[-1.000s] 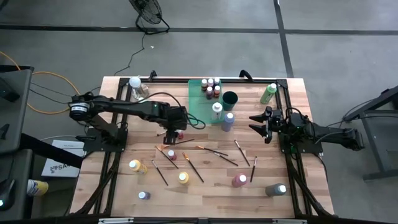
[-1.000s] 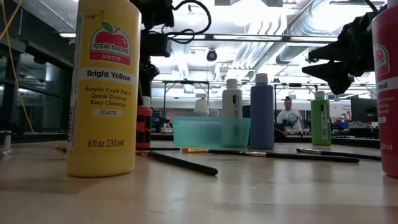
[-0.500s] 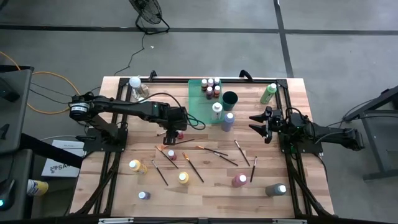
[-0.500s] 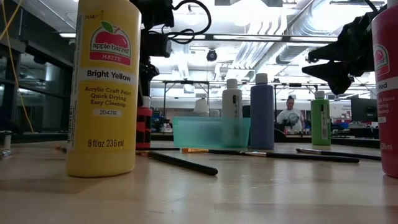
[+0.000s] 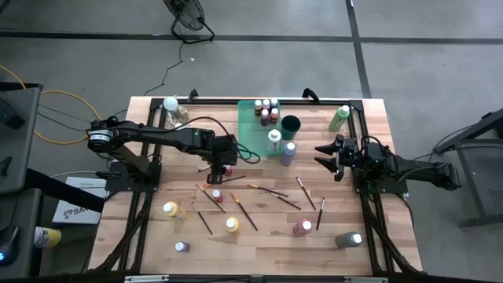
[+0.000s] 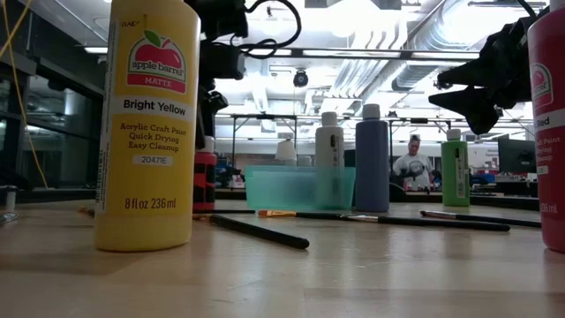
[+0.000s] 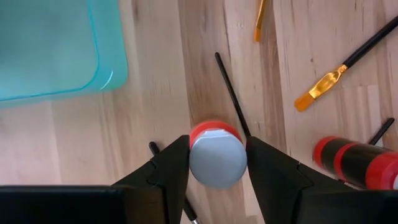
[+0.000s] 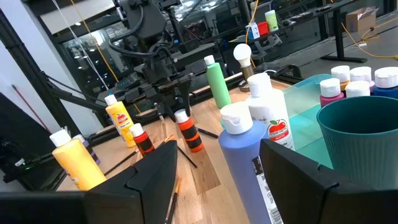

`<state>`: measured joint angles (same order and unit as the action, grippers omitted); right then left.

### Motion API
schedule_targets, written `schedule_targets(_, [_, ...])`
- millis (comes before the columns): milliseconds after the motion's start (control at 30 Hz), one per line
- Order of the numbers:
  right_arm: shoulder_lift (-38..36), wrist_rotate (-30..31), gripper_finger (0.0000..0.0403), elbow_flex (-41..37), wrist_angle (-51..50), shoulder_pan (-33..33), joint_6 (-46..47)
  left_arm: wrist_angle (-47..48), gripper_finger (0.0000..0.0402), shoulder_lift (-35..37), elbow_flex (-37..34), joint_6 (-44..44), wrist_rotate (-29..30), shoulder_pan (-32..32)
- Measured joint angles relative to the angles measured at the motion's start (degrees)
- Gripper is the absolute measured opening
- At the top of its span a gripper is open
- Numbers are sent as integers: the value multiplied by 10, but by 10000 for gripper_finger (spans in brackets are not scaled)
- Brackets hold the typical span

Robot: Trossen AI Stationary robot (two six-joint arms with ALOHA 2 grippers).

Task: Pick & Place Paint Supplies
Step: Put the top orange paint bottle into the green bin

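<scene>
While the left gripper [image 7: 217, 163] squeezes the small red paint bottle [image 7: 217, 155] standing near the teal tray [image 7: 56, 50], it should lift straight up slowly, without bumping the brushes.

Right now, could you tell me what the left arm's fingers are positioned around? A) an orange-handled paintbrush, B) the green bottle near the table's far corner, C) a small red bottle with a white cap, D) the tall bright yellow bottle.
C: the left wrist view shows the left gripper with a finger on each side of the white cap of the small red bottle, which stands upright beside the teal tray.
</scene>
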<state>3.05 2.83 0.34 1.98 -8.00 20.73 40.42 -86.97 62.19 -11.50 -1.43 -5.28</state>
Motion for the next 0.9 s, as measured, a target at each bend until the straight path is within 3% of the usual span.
schedule_targets(400, [0,0,223,0,0,0,0,6,150,-2,0,3,-1,0])
schedule_targets(600, [0,0,223,0,0,0,0,1,115,-2,0,3,-2,0])
schedule_targets(900, [0,0,223,0,0,0,0,1,114,-2,0,8,-1,0])
